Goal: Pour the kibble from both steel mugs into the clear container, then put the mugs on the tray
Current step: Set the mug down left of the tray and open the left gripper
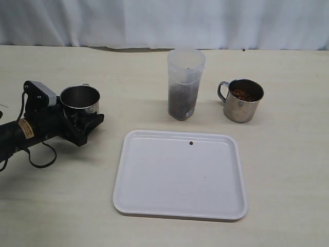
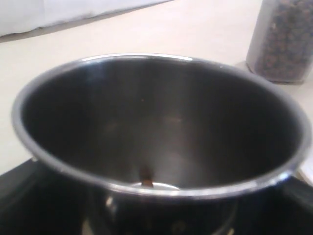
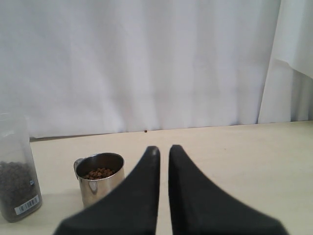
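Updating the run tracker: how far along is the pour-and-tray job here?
Done: the left mug looks emptied but for a pellet, and the clear container holds kibble partway up. In hand: the left gripper grips that mug, off the tray. Left: the right mug, full of kibble, stands untouched; the right gripper is shut and empty. Neither mug is on the tray yet.

Left gripper (image 1: 86, 117): we clasp a steel mug (image 1: 79, 99), left of frame.
Right gripper (image 3: 164, 148): our jaws closed, pointing level.
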You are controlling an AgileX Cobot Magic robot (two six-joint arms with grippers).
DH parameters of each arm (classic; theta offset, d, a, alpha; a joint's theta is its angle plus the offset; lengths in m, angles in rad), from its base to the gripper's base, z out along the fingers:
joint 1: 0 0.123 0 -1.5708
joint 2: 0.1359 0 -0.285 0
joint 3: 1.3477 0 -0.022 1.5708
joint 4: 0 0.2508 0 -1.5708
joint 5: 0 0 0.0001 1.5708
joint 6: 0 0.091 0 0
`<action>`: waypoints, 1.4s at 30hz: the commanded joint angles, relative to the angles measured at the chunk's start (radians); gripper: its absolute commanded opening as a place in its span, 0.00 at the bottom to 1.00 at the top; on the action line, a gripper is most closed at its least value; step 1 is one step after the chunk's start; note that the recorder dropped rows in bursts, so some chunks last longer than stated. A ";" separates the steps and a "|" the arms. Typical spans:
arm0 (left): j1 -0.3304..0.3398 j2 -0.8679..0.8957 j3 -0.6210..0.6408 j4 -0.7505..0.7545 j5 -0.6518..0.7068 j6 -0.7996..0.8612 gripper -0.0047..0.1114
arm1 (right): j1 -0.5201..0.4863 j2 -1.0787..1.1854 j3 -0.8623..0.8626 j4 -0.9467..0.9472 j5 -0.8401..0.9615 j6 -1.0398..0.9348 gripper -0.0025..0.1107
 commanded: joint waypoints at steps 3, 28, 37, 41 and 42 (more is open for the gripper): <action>0.000 0.007 -0.008 0.018 0.016 -0.011 0.52 | -0.007 -0.004 0.004 -0.004 0.000 0.000 0.07; 0.039 -0.099 0.085 0.145 0.027 -0.010 0.71 | -0.007 -0.004 0.004 -0.004 0.000 0.000 0.07; 0.165 -0.261 0.167 0.321 -0.052 -0.098 0.71 | -0.007 -0.004 0.004 -0.004 0.000 0.000 0.07; 0.165 -0.330 0.167 0.357 -0.052 -0.201 0.71 | -0.007 -0.004 0.004 -0.004 0.000 0.000 0.07; 0.165 -0.351 0.167 0.368 -0.052 -0.244 0.71 | -0.007 -0.004 0.004 -0.004 0.000 0.000 0.07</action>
